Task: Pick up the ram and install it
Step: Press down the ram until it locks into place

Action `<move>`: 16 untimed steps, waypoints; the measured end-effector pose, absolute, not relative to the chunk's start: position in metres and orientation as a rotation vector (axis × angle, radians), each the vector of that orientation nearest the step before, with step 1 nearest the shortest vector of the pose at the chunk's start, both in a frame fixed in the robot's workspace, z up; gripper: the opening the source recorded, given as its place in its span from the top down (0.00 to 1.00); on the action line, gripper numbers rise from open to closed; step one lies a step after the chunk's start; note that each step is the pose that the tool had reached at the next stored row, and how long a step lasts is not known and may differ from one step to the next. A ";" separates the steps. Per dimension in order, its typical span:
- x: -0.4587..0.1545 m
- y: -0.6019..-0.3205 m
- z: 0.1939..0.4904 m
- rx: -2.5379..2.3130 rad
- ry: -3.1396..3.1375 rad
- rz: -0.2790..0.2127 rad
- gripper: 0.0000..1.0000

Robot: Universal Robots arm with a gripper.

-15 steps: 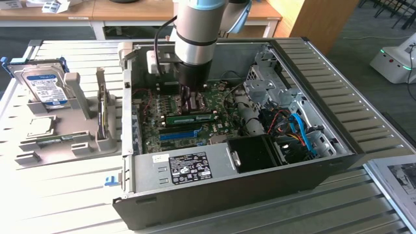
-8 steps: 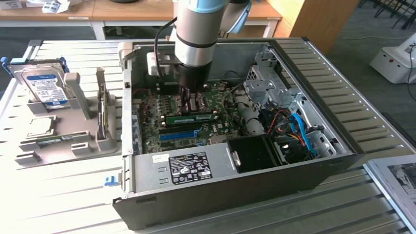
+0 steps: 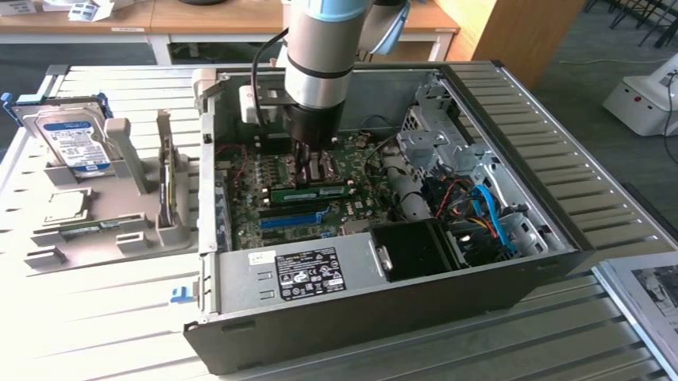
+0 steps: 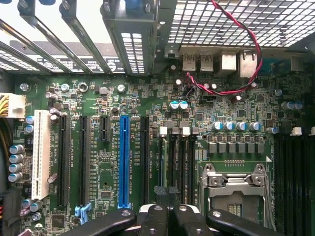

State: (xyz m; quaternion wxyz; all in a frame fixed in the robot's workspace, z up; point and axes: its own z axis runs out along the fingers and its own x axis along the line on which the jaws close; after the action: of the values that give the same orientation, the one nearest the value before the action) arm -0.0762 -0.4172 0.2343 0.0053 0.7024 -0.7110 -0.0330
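Arm reaches down into the open PC case (image 3: 402, 302) on the slatted counter (image 3: 106, 317). The tool (image 3: 310, 163) hangs low over the motherboard (image 3: 278, 208), fingers closed together and gripping nothing. The ram (image 3: 310, 191) — green stick — lies across the board directly below the fingertips, near the middle of the case; whether the tips touch it can't be told.

Wrist view: the tool (image 4: 167, 209) with dark fingers shut, looking straight onto the motherboard (image 4: 221, 105). It brings out the blue slot (image 4: 124, 160), the white slot (image 4: 41, 153), the CPU socket (image 4: 235, 189) and a red-black twisted wire (image 4: 243, 54).

Exterior view also has a hard drive (image 3: 72, 141) (blue-white label) standing in a grey holder (image 3: 106, 222) toward the counter's edge at the exterior view's left.
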 end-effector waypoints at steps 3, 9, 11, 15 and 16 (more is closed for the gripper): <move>-0.076 -0.416 0.234 2.199 -2.226 -0.103 0.90; -0.076 -0.416 0.233 2.199 -2.226 -0.103 0.90; -0.076 -0.416 0.232 2.199 -2.226 -0.103 0.90; -0.076 -0.416 0.230 2.199 -2.226 -0.103 0.90; -0.076 -0.416 0.230 2.199 -2.226 -0.103 0.90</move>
State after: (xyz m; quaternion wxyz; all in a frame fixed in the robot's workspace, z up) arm -0.0761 -0.4162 0.2302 0.0056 0.7024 -0.7110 -0.0329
